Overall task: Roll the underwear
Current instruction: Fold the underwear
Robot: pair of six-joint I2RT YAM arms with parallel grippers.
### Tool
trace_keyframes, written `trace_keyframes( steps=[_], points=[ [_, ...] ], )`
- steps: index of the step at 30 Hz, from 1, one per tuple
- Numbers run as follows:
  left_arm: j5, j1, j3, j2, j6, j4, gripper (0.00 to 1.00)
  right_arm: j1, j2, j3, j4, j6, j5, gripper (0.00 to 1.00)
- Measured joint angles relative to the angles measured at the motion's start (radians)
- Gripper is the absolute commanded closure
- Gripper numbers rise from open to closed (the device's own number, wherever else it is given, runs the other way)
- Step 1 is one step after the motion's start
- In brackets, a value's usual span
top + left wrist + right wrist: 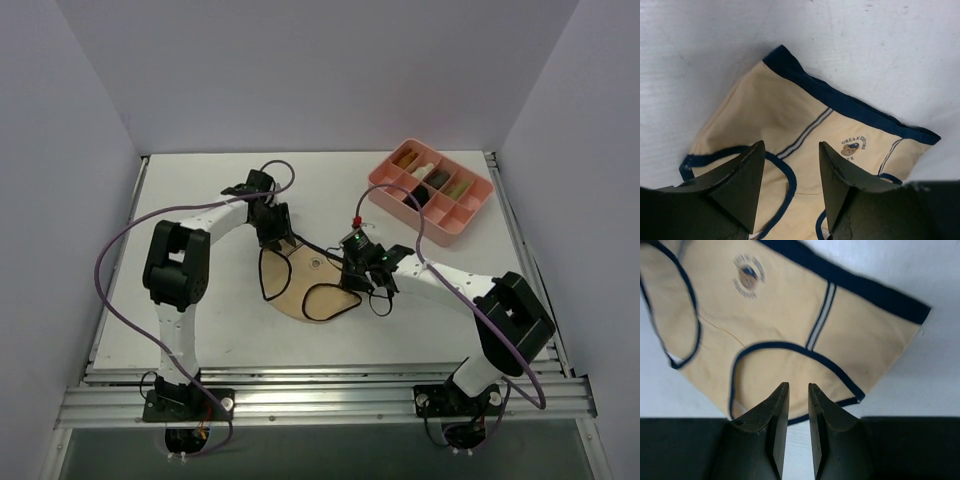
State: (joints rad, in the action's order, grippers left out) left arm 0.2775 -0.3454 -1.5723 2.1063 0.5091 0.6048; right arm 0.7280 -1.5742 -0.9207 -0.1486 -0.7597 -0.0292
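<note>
The underwear (305, 285) lies flat and unrolled in the middle of the table (215, 195). Its dark-trimmed waistband (840, 102) runs along the far edge and its narrow crotch end points toward the near side, so the long axis goes left to right along that band. The left gripper (272, 238) hangs over the far-left corner of the garment with its fingers (747, 180) well apart, and cloth shows in the gap between them. The right gripper (358, 275) sits at the right side, just over the trimmed leg opening (790, 347). Its fingers (777, 420) are drawn nearly together with only a slim gap, and nothing can be seen caught in it (the tips seem to hover at the hem, though contact cannot be ruled out from this angle). Each arm is about equally close to its own end, so neither has the better reach. A roll along the long axis would likely start from one side and travel toward the other. A roll from the waistband would come toward the near edge. There is bare table to the left, far and near of the cloth. The pink tray (470, 218) stands well apart at the far right, out of the way unless the right arm swings wide.
</note>
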Motion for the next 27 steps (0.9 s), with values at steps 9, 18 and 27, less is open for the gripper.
trace_keyframes(
  steps=[9, 18, 27],
  points=[
    [-0.067, -0.021, 0.146, -0.325, 0.025, -0.013, 0.43, -0.131, 0.021, -0.118, -0.049, -0.042, -0.070, 0.76],
    [-0.077, -0.063, 0.351, -0.404, 0.051, -0.011, 0.43, -0.182, -0.012, -0.026, -0.058, -0.052, -0.058, 0.74],
    [-0.088, -0.035, 0.279, -0.322, 0.034, 0.023, 0.43, -0.182, -0.059, 0.030, -0.045, -0.075, -0.042, 0.73]
  ],
)
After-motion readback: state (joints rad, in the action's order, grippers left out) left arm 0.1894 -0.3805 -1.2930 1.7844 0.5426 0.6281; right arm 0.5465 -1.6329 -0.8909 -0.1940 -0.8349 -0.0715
